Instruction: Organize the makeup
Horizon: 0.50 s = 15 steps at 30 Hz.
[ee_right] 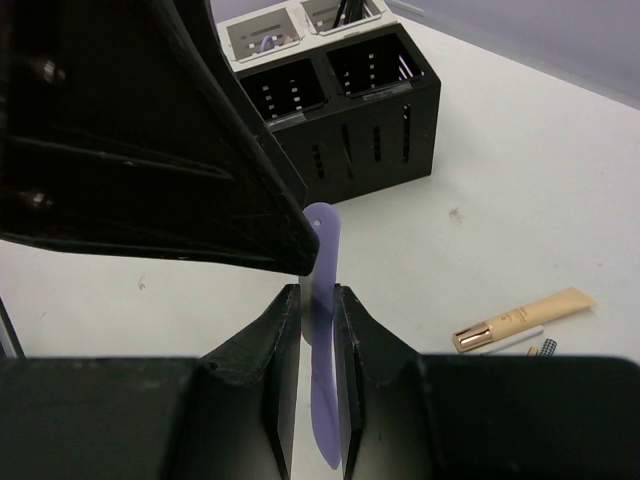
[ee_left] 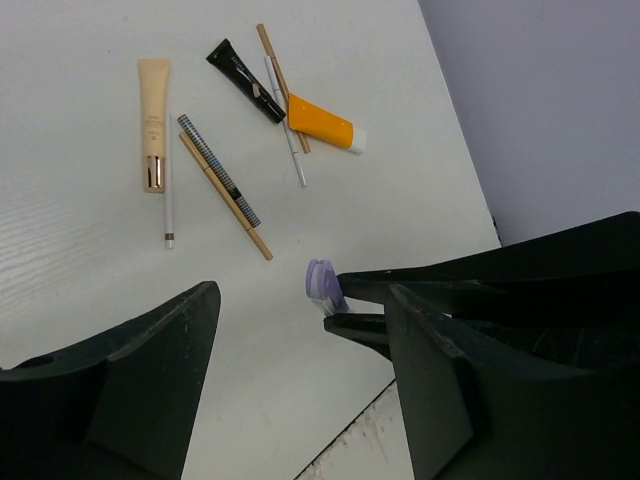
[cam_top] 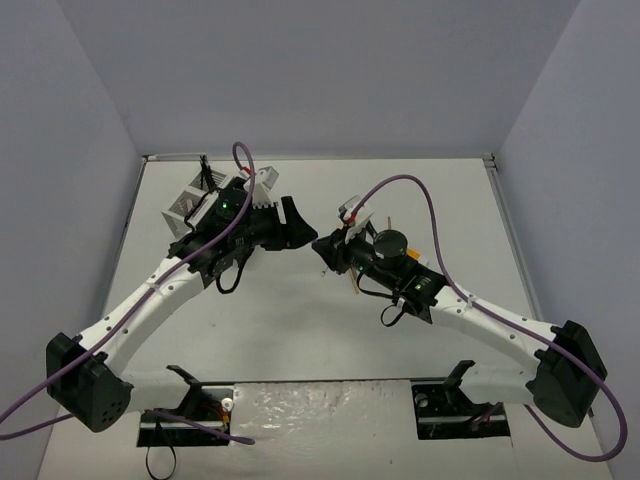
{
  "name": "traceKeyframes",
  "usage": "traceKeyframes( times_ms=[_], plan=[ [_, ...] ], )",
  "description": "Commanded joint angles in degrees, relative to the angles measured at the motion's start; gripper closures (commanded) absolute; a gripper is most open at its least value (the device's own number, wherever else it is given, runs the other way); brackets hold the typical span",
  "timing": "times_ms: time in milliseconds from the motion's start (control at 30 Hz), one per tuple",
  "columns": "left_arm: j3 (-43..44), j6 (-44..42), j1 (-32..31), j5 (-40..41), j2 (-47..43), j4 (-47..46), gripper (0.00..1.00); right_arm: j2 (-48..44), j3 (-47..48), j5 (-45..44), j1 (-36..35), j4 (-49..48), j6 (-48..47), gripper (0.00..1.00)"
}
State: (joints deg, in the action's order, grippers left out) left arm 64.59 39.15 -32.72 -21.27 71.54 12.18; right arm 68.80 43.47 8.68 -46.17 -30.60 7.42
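You look to be passing the lilac piece (ee_right: 322,240) from one hand to the other, so it can go to the boxes on the left. Bring the left gripper (ee_left: 298,300) in slowly, so the end of the piece sits right in the middle of its two fingers. Squeeze it well there. Only then let the right gripper (ee_right: 317,300) go, or the piece may drop onto the table (ee_left: 80,260).

The left gripper is open. Its fingers stand apart, with the lilac piece between them, closer to one finger. In the right wrist view that finger seems to touch the end of the piece, but you cannot be sure. The right gripper is pinched tight on the lilac piece, which sticks out past its fingertips. The black box (ee_right: 330,160) and the white box (ee_right: 300,20) wait beyond it. The other makeup, like the beige tube (ee_left: 153,120) and the orange tube (ee_left: 322,122), lies on the table.
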Motion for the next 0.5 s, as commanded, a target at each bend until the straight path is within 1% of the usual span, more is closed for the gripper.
traceKeyframes(
  times_ms=[0, 67, 200, 300, 400, 433, 467],
  plan=[
    [3.49, 0.78, -0.91, 0.67, 1.02, -5.97, 0.49, -1.86, -0.14, 1.20, -0.23, -6.96, 0.17, 1.00],
    [3.36, 0.91, -1.27, 0.69, 1.97, -6.52, 0.55, -1.66, -0.22, 1.33, -0.23, -7.17, 0.30, 1.00],
    [3.29, 1.30, -1.88, 0.91, 2.67, -7.82, 0.64, -1.83, -0.75, 1.28, -0.23, -7.66, 0.55, 1.00],
    [3.03, 1.57, -2.30, 1.05, 2.80, -8.85, 0.75, -1.91, -1.03, 1.14, -0.23, -7.73, 0.50, 1.00],
    [2.57, 1.71, -2.69, 0.97, 2.65, -9.78, 0.90, -1.83, -1.11, 0.99, -0.23, -7.81, 0.66, 1.00],
    [2.56, 1.66, -2.75, 1.02, 2.59, -9.86, 0.96, -1.67, -1.11, 0.89, -0.23, -7.75, 0.72, 0.98],
    [2.56, 1.55, -2.80, 1.11, 2.50, -9.90, 1.00, -1.56, -1.09, 0.80, -0.23, -7.70, 0.75, 0.94]
  ],
)
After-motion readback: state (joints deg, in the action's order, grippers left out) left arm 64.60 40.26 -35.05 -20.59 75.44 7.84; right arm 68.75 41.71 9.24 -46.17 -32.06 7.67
